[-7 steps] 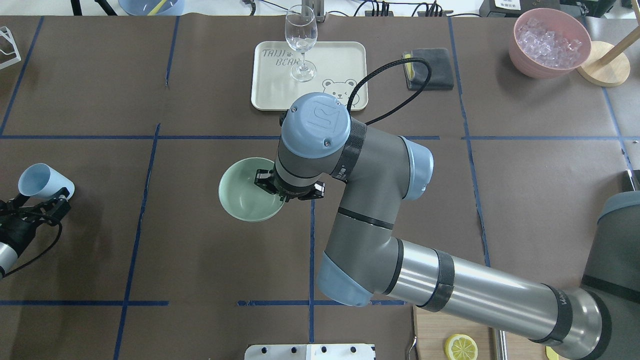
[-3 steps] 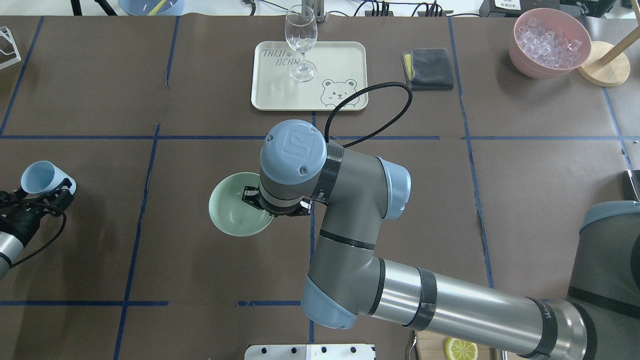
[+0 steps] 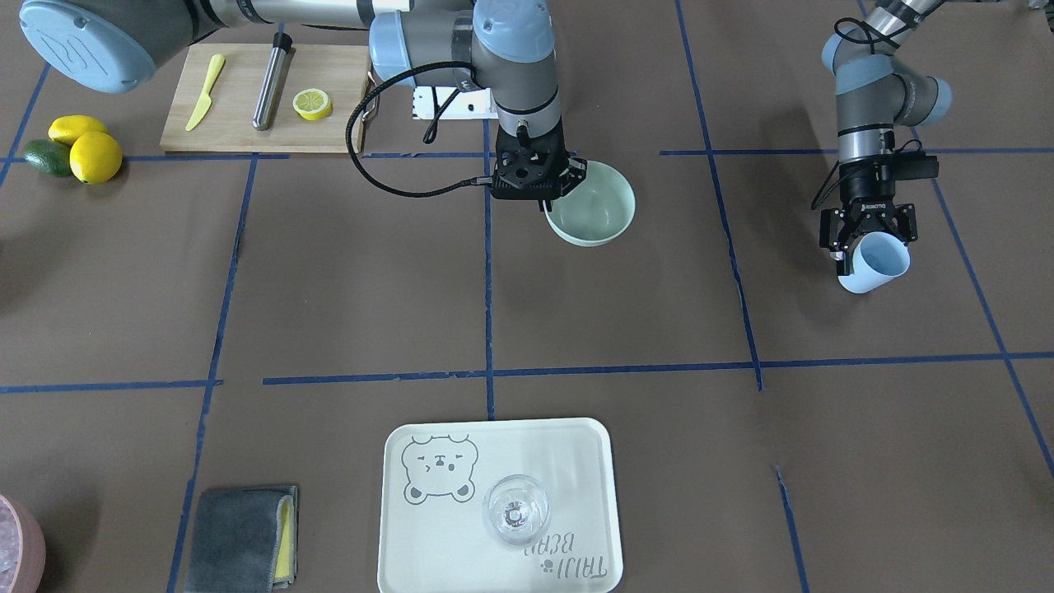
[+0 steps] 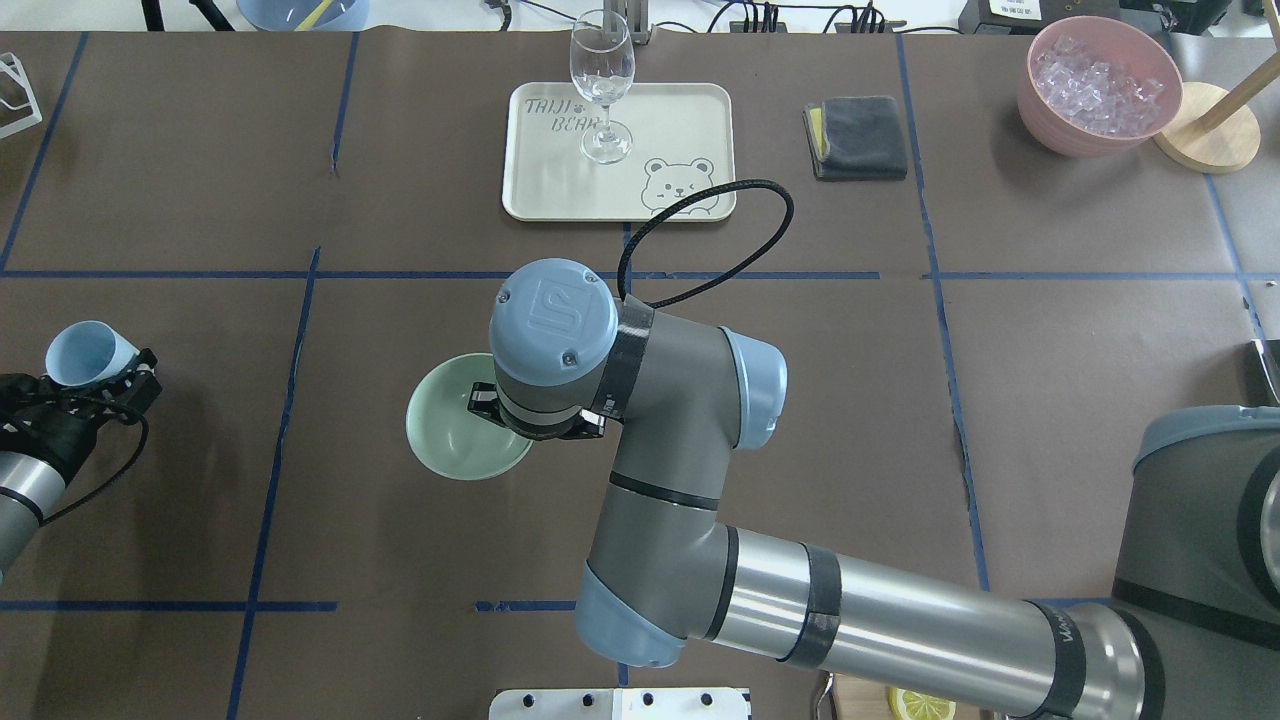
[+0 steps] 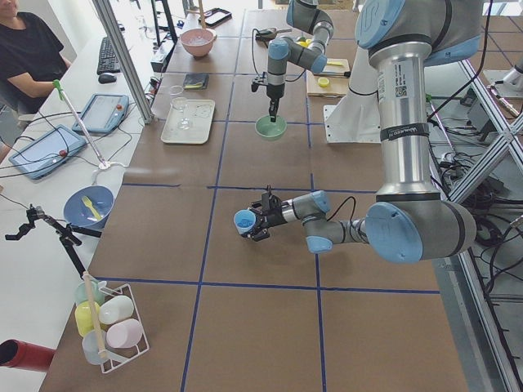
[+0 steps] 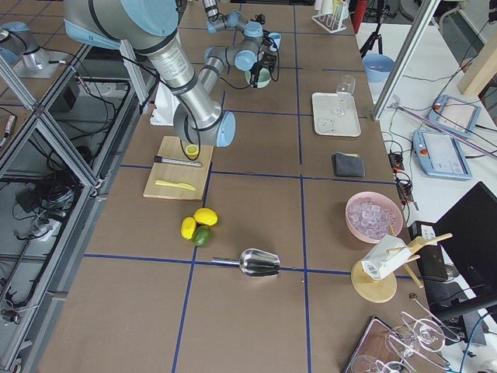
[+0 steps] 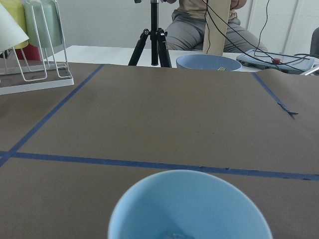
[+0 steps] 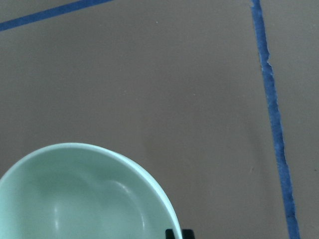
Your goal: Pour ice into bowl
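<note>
Exterior front-facing view, at the right gripper (image 3: 550,196): clenched on the rim of the mint-green bowl (image 3: 597,216), at the side facing the lemons (image 3: 82,148). At the left gripper (image 3: 866,239): open around a tilted light blue cup (image 3: 877,263). Overhead exterior view: hides the right fingers beneath the wrist (image 4: 555,335), yet shows ice (image 4: 1095,75) heaped in the pink bowl (image 4: 1040,110), well apart from both arms. Left wrist-mounted view: peers into the cup; cannot tell its contents.
</note>
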Tool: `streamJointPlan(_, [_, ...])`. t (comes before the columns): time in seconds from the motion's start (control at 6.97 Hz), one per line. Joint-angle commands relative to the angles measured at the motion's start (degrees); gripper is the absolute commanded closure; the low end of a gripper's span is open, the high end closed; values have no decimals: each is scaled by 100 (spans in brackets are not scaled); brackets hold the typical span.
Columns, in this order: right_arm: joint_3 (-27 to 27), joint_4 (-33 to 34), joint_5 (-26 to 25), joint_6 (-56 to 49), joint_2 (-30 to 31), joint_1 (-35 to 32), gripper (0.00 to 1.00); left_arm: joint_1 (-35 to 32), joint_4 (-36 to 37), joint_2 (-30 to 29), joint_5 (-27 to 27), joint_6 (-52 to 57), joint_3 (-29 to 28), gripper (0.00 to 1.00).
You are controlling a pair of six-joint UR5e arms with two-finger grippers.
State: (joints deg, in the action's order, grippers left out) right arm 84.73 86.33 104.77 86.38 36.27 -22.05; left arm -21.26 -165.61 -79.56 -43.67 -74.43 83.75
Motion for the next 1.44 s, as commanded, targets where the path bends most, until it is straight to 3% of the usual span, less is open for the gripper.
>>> streamJointPlan(0.0, [-325,-11,-157,-33,-235,8,100,-89,-6,-112,-1,183,-34,49])
streamJointPlan(0.14, [-387,-89,-220,-42,-244,8,100,-202,-32,-112,-1,409,-26,94])
streamJointPlan(0.29, [-509,-290,-238,-42,-244,8,100,-569,-259,-199,-88,969,114,100])
streamJointPlan(0.43, [-789,-562,-246,-42,-305,8,100,-1121,-383,-357,-646,1992,428,100])
streamJointPlan(0.72, [-923,-661,-238,-24,-358,8,100,-1223,-376,-341,-783,2266,739,100])
streamJointPlan(0.86, [-923,-801,-246,-16,-349,8,33,-1223,-375,-358,-783,2266,774,100])
streamJointPlan(1.0, [-923,-819,-238,-15,-349,8,1,-1223,-375,-358,-774,2275,844,100])
streamJointPlan(1.29, [-662,-1021,-177,28,-297,-131,0,-1214,-367,-393,-783,2293,1220,100])
